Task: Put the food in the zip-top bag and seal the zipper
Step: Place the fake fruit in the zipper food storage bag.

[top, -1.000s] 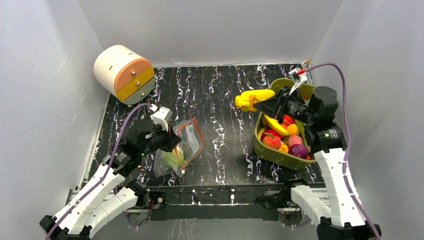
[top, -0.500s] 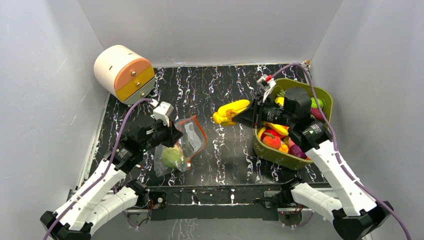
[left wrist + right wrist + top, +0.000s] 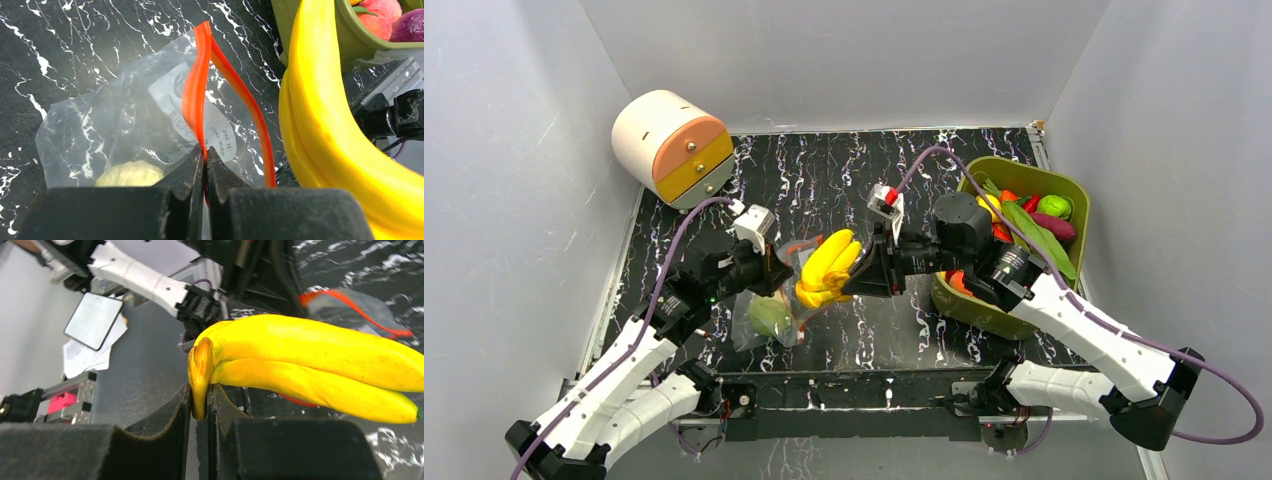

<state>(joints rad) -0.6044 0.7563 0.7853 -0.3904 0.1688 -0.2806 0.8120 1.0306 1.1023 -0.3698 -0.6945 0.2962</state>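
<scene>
Right gripper (image 3: pixel 200 401) pinches bananas (image 3: pixel 310 360) beside zip-top bag (image 3: pixel 100 125).

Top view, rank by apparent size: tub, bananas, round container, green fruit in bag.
1. tub, though partly covered
2. round container
3. bananas, lifted nearer the camera, so flattered
4. green fruit

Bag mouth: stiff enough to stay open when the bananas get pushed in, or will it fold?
Likely floppy: the zip-top bag film is thin and crinkled, and the zipper bows loosely from where the left gripper pinches it. Probably light, so it may slide if the bananas shove it; only one green fruit inside weighs it down.
</scene>
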